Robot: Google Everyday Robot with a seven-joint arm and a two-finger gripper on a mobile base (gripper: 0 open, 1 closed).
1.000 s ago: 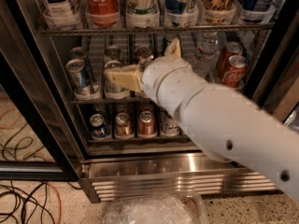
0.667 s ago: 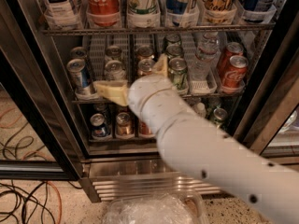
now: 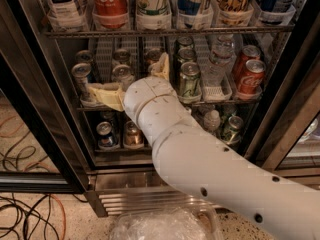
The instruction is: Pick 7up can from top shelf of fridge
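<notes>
The 7up can, white with green and yellow markings, stands on the top shelf of the fridge, between a red Coca-Cola can and a blue-and-white can. Its lid is cut off by the top of the view. My gripper is open and empty, with pale yellow fingers spread in front of the middle rack's small cans. It sits well below the 7up can and slightly to its left. My white arm rises from the lower right.
The middle rack holds small silver and green cans, a water bottle and red Coke cans. More cans stand on the lowest rack. Black door frames flank the opening. Cables lie on the floor at left; crinkled clear plastic lies below.
My gripper and wrist have moved left and slightly down across the middle rack. The arm has swung left with them. The cans have not moved.
</notes>
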